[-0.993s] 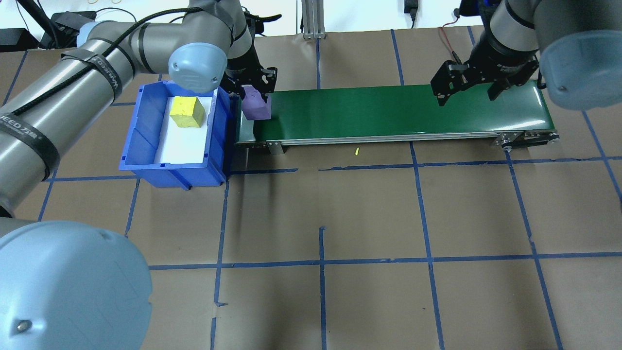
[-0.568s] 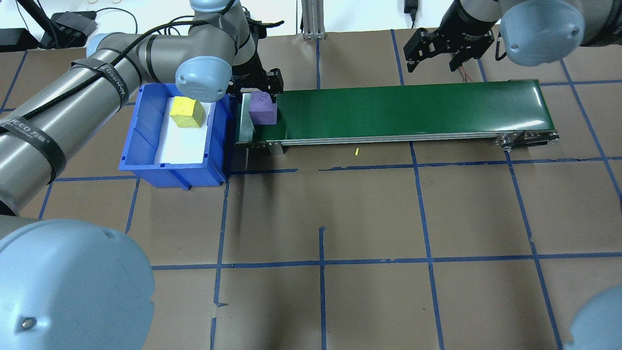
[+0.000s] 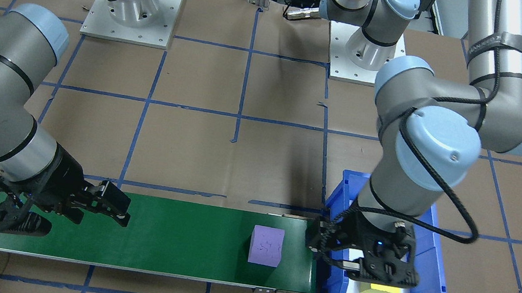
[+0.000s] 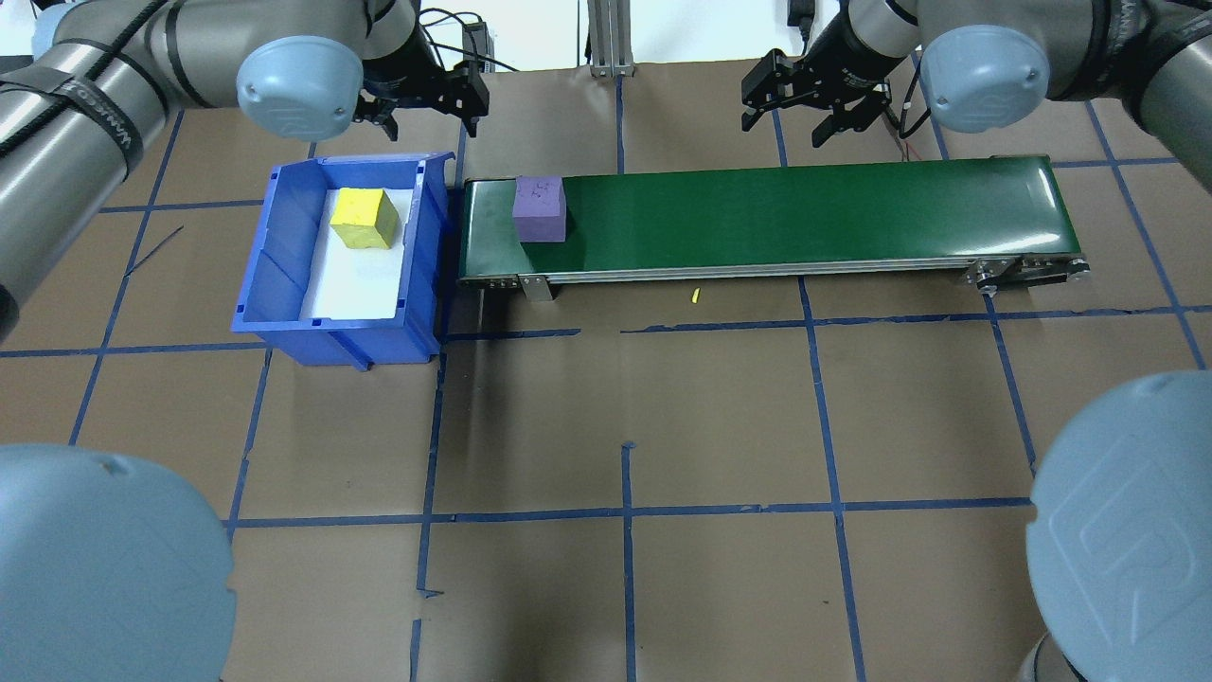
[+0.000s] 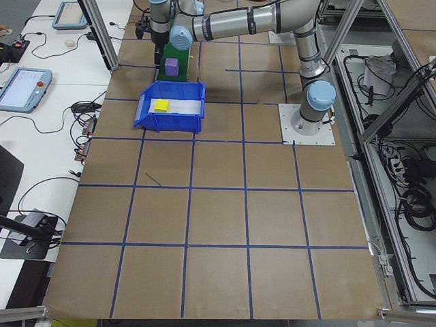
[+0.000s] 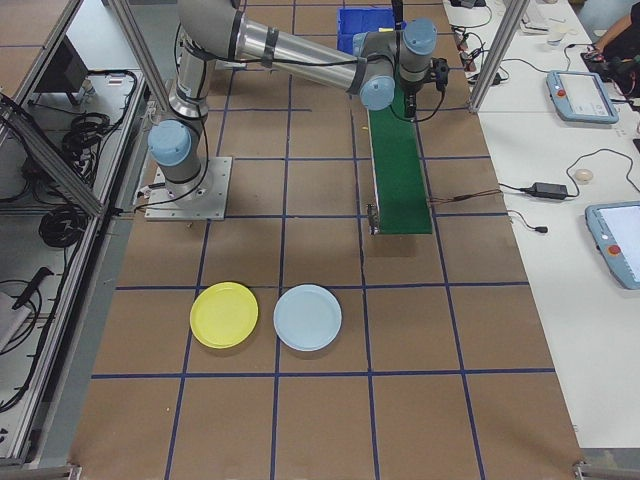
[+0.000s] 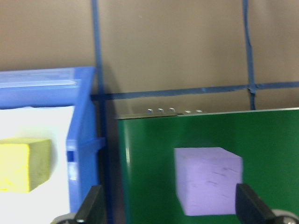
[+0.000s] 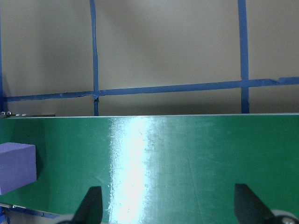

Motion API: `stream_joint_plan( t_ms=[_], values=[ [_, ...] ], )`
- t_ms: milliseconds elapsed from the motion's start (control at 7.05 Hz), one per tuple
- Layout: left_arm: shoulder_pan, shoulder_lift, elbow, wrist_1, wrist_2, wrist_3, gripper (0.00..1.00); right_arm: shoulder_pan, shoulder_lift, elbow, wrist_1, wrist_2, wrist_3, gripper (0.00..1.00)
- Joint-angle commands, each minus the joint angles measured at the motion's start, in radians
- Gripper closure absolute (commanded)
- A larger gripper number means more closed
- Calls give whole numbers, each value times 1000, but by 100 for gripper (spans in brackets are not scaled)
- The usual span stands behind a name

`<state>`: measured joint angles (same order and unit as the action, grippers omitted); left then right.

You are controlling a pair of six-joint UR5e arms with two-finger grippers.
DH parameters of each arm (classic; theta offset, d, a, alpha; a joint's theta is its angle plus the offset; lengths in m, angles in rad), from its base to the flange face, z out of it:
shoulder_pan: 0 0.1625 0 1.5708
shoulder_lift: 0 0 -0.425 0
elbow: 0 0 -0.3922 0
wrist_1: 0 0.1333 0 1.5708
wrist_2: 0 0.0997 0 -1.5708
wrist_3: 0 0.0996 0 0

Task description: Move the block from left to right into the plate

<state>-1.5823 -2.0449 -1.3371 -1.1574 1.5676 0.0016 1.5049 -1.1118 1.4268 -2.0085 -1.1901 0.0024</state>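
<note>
A purple block [image 4: 539, 210] stands free on the left end of the green conveyor belt [image 4: 805, 213]. My left gripper [image 4: 426, 118] hangs open and empty above and behind the block; the left wrist view shows the purple block [image 7: 208, 179] below, between the spread fingertips [image 7: 91, 205]. My right gripper [image 4: 805, 118] is open and empty over the far side of the belt's middle, and its wrist view catches the block [image 8: 16, 167] at the left edge. A light blue plate [image 6: 308, 318] and a yellow plate [image 6: 224, 315] lie on the table beyond the belt's right end.
A blue bin [image 4: 284, 275] beside the belt's left end holds a yellow block [image 4: 364, 219]. A small yellow scrap [image 4: 695, 296] lies in front of the belt. Brown paper with blue tape lines covers the table.
My left gripper let go of the purple block, rose and drew back. The block moved a little right along the belt. My right gripper swung left from over the belt's right end.
</note>
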Motion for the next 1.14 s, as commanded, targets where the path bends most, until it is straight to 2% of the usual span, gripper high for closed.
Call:
stream_joint_plan(
  t_ms=[0,142,993],
  values=[
    [106,-27,-8,-2,2,150,0,3,56,1,-44,65,22,0],
    [119,-59,-10,-2,3,181,0,8,61,1,-58,87,59,0],
    [150,-112,-85,30,3,232,0,43,67,50,-70,73,241,0]
  ],
)
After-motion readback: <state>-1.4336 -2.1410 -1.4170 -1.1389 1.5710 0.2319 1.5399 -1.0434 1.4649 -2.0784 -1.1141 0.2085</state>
